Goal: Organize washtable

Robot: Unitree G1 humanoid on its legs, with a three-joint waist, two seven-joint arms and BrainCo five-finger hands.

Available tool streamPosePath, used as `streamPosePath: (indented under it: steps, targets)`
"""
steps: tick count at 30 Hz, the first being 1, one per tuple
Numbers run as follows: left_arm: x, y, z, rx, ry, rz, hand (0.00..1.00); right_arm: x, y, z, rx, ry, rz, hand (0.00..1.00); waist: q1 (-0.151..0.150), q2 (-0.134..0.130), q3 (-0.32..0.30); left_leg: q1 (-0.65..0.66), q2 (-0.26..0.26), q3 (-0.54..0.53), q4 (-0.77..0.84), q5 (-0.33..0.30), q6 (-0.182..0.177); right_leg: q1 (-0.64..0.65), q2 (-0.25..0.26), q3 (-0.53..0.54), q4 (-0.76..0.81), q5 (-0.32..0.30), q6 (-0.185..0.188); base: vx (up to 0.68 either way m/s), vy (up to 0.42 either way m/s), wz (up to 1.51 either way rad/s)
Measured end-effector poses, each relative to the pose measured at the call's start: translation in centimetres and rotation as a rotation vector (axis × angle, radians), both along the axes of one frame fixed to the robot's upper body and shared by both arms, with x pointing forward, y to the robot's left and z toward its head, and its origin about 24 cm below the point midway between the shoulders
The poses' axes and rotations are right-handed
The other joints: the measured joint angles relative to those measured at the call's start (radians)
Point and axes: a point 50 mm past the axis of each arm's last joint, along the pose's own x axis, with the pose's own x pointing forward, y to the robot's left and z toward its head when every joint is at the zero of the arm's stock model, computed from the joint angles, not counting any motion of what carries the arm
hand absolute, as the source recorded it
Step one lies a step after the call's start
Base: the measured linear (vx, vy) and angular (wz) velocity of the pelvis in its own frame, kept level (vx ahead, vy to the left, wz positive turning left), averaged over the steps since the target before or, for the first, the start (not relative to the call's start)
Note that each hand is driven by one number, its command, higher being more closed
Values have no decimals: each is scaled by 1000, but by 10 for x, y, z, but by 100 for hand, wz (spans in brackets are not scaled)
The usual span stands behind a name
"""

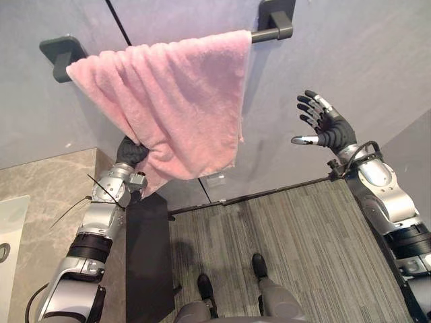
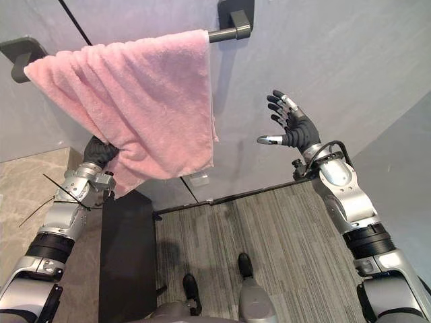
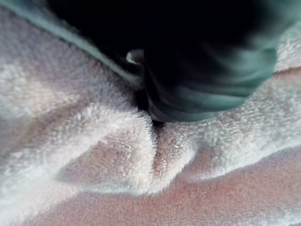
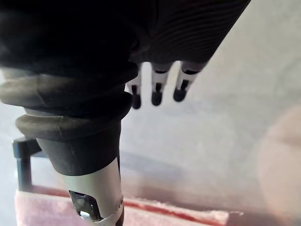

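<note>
A pink towel hangs over a dark wall bar on the grey wall. My left hand reaches up to the towel's lower left edge. In the left wrist view the towel bunches into a fold pinched under the hand's dark thumb. My right hand is raised to the right of the towel, apart from it, fingers spread and straight with nothing in them. The right wrist view shows those fingers pointing at the wall, with the towel and a bar bracket beyond.
A beige marble countertop lies at the lower left, with a white basin at its edge. A dark cabinet side drops from it to the striped grey carpet.
</note>
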Motion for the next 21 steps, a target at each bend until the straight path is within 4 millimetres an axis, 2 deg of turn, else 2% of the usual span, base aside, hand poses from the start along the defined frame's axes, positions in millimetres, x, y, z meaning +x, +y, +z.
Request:
streamPosePath:
  steps: [3, 6, 11, 14, 15, 17, 21]
  targets:
    - [7, -7, 9, -1, -24, -18, 100, 14, 14, 8, 30, -11, 11, 0, 1, 0, 0, -14, -1, -23, 0, 9, 3, 0, -7, -24, 0, 0, 0, -15, 17, 24]
    - [13, -16, 18, -17, -54, -39, 100, 31, 29, 15, 64, -12, 2, 0, 30, 1, 0, -22, -1, -28, 0, 15, 2, -5, -9, -29, -1, 4, 0, -16, 11, 9]
    - [19, -22, 28, -16, -82, -45, 100, 51, 36, 28, 93, -18, -65, 0, 48, 3, 1, -57, -3, -55, 0, 35, 3, -29, -10, -51, -1, 14, -3, -34, 14, 13]
    - [21, -24, 33, -24, -95, -51, 100, 55, 59, 39, 106, -46, -30, 0, 56, 19, 9, -65, -1, -60, 0, 42, -2, -34, -7, -58, -1, 19, -9, -31, 7, 7]
    - [22, -25, 34, -26, -100, -51, 100, 55, 67, 42, 107, -55, -14, 100, 56, 25, 10, -70, -1, -62, 0, 43, -4, -38, -6, -60, -1, 21, -9, -32, 6, 2]
    - [23, -26, 39, -31, -116, -50, 100, 57, 82, 47, 115, -64, 19, 100, 57, 39, 13, -94, -1, -70, -1, 47, -6, -59, -6, -65, -1, 29, -10, -41, 11, 7]
    - [26, -31, 43, -48, -132, -51, 100, 62, 87, 40, 129, -25, 8, 100, 60, 41, 14, -101, 1, -70, -1, 53, -8, -64, -4, -73, -1, 32, -11, -19, 8, 6]
